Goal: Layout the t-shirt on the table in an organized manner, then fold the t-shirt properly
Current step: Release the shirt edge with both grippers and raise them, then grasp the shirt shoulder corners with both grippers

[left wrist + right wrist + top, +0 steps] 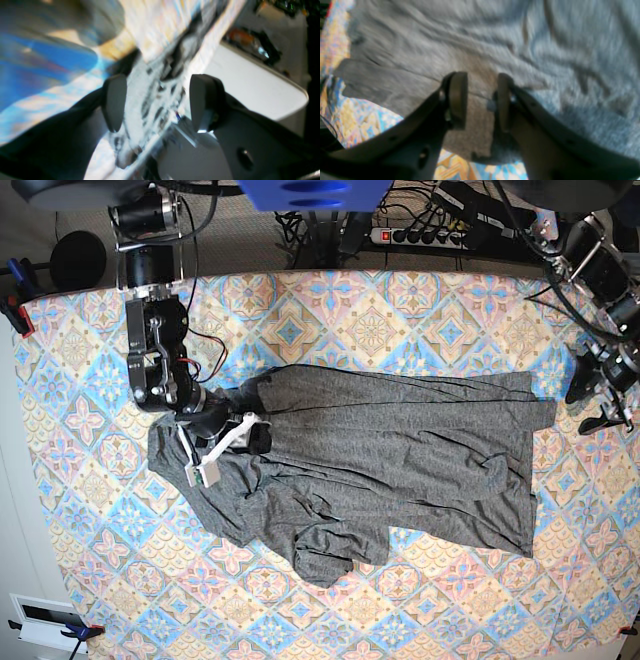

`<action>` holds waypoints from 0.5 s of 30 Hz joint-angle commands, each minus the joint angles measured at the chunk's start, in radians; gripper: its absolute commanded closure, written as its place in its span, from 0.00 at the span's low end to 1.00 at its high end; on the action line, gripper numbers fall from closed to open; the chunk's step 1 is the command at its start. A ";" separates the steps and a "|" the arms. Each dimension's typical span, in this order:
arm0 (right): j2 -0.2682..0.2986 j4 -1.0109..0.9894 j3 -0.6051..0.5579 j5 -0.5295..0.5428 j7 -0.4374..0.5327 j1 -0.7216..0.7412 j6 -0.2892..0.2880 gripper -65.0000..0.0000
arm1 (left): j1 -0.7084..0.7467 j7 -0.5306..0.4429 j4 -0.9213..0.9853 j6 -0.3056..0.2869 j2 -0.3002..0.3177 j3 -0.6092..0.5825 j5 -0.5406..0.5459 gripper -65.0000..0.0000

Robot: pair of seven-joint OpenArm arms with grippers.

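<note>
The dark-grey t-shirt [390,455] lies spread across the middle of the patterned table [420,320], with wrinkles and a bunched sleeve at its lower left. My right gripper [260,438] hovers low over the shirt's left part. In the right wrist view the right gripper [482,100] is open, its fingers apart over grey fabric [545,50] and holding nothing. My left gripper [592,402] hangs at the table's right edge, just off the shirt. In the blurred left wrist view the left gripper [158,105] is open, with only patterned cloth behind the gap.
A power strip [420,235] and cables lie behind the table's far edge. Clamps [15,310] hold the cloth at the left side. A white unit [40,615] sits at the lower left corner. A white surface [250,82] shows beyond the table edge.
</note>
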State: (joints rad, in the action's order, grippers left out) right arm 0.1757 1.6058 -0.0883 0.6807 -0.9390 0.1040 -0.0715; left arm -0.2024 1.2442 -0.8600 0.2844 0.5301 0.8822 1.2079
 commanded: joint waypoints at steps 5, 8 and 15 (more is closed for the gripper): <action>0.023 0.095 0.091 0.012 0.008 -0.040 -0.006 0.61 | 0.053 0.018 -0.163 -0.009 0.014 0.001 0.033 0.40; 0.021 0.106 0.292 0.046 0.008 -0.088 -0.006 0.60 | 0.085 0.018 -0.206 -0.009 0.014 0.001 0.033 0.40; 0.025 -0.023 0.603 0.291 -0.056 -0.155 -0.006 0.60 | 0.140 0.015 -0.216 -0.009 0.014 0.001 0.028 0.40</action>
State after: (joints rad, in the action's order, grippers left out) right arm 0.1848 1.5623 0.5106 0.9550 -1.0100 -0.0662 -0.0689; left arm -0.0563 1.2537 -1.0588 0.2794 0.5148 0.8776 1.2152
